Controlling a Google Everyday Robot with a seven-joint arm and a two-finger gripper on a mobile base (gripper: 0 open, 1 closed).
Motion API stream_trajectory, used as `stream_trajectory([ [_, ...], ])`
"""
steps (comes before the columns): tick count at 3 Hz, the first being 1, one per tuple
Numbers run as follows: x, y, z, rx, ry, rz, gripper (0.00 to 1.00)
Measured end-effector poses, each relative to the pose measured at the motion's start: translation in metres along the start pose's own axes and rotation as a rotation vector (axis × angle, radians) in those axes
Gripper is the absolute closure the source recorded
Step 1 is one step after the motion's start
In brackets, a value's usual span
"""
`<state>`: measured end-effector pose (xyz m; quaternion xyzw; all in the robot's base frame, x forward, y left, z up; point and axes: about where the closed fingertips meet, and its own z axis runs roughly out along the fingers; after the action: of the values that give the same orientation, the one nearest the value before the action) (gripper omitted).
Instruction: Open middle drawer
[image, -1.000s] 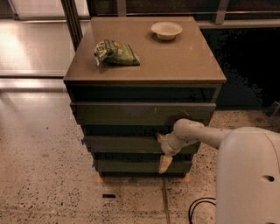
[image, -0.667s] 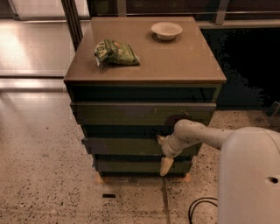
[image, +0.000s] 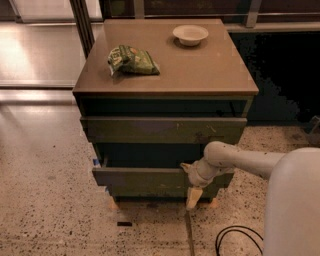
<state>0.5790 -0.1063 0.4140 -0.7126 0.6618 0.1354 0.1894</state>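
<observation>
The grey-brown cabinet (image: 165, 75) has three dark grey-green drawer fronts. The middle drawer (image: 140, 177) is pulled partway out, and a dark gap shows above its front. My gripper (image: 191, 181) is at the right part of that front, against its top edge, with the pale arm (image: 240, 161) reaching in from the right. The top front (image: 160, 130), with pale scratch marks, sticks out slightly. The lowest front (image: 150, 192) sits back under the middle one.
A green snack bag (image: 132, 60) and a white bowl (image: 190, 34) lie on the cabinet top. A black cable (image: 235, 239) lies on the speckled floor at the lower right. A dark post (image: 82, 22) stands behind the cabinet's left corner.
The middle drawer front has come further out toward the camera, and my gripper has moved with it, slightly down and forward in view.
</observation>
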Motion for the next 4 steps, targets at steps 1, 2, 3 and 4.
stream_trajectory([
  [1, -0.002, 0.001, 0.006, -0.021, -0.001, -0.02, 0.0],
  [2, -0.001, 0.016, 0.004, -0.056, 0.025, -0.032, 0.0],
  [3, -0.018, 0.061, -0.026, -0.084, 0.025, -0.05, 0.0],
  [4, -0.013, 0.056, -0.015, -0.102, 0.02, -0.052, 0.0],
])
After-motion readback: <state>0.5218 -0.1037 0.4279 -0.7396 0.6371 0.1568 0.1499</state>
